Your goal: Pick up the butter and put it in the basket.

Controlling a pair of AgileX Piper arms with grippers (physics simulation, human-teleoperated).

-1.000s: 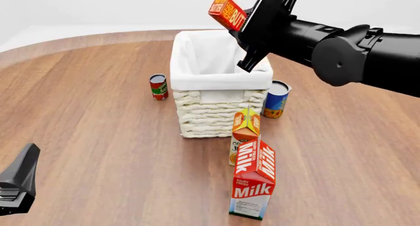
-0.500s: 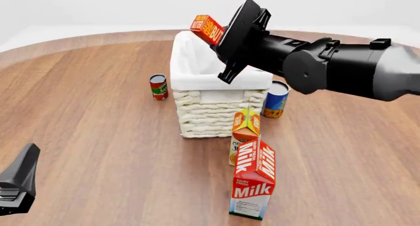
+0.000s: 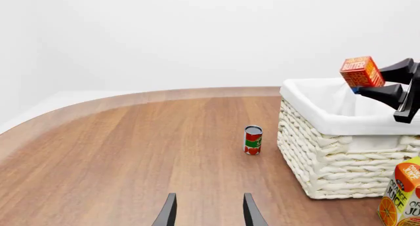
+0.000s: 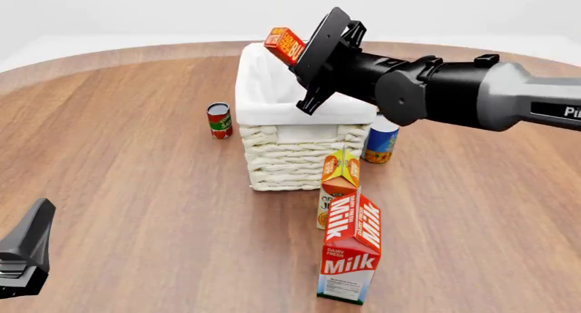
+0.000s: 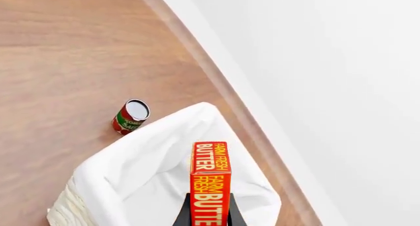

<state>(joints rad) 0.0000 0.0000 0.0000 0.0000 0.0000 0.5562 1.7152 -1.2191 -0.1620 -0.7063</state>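
- Left wrist view: the left gripper (image 3: 208,212) shows only as two dark fingertips with a clear gap between them, spread apart and holding nothing, low over the bare wooden table (image 3: 131,147).
- Ahead of it a small red-and-green can (image 3: 253,140) stands upright on the wood, just beside the woven wall of the basket (image 3: 328,162), apart from it.
- Above the basket's white liner the butter (image 3: 361,72) hangs in the air, pinched by the right gripper (image 3: 387,83), whose two black fingers reach in from the side.
- One corner of the orange juice carton (image 3: 402,199) shows near the basket's foot.
- Front view: the basket (image 4: 300,156) stands toward the far edge of the table (image 4: 136,190), about midway across.
- The right gripper (image 4: 304,54) is clamped on the butter (image 4: 285,44), which sits tilted over the far part of the basket's opening, clear of the liner.
- The small can (image 4: 219,120) stands on the basket's left; a blue-and-orange can (image 4: 382,138) stands on its right, close to its near right corner.
- The orange juice carton (image 4: 339,187) stands upright just in front of the basket, and the milk carton (image 4: 352,258) stands nearer the front edge, overlapping it in this view.
- The left gripper (image 4: 23,258) lies low at the near left corner; its spread cannot be told here.
- Right wrist view: the right gripper (image 5: 208,213) presses both fingers against the butter (image 5: 210,182), seen edge-on with its lettering up.
- Below lie the basket's white liner (image 5: 151,177) and the small can (image 5: 131,117) on the wood outside the rim.
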